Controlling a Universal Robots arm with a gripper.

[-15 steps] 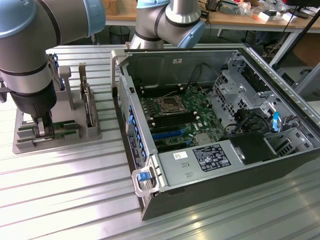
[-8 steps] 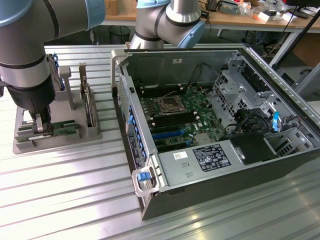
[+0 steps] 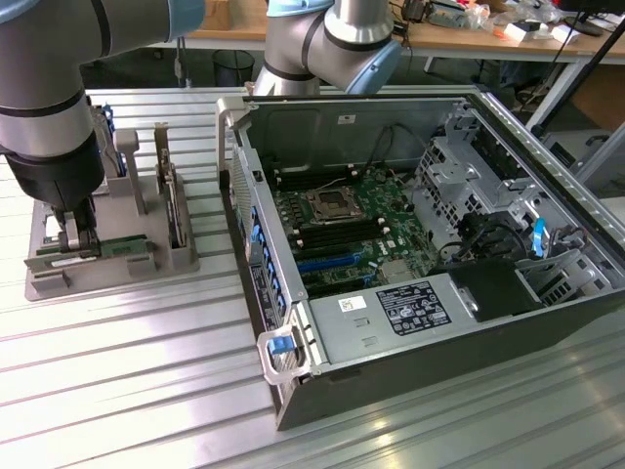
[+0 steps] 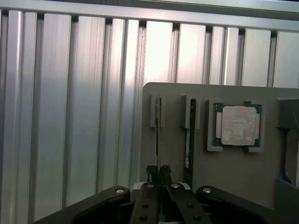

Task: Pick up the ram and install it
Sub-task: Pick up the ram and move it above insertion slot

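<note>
Case: open black metal computer case [image 3: 439, 363] is sitting at the exterior view's right.
Holder: flat grey plastic parts holder [image 3: 182, 260] is lying beside it.
Gripper: black two-finger gripper [image 4: 158, 175] is clamping the long thin green ram stick [image 4: 158, 135].
Ram: ram stick is held on edge just above the holder's slot.

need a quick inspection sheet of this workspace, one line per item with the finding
surface: ribbed metal table carrying a grey fixture tray and an open computer case
job's things: ram held on edge just above a tray slot; motherboard exposed in the case
clutter: second stick and processor chip in the tray; upright card beside them
claw: claw shut on the ram
cables: black cables inside the case
surroundings: cluttered bench and black bin behind the table
</note>
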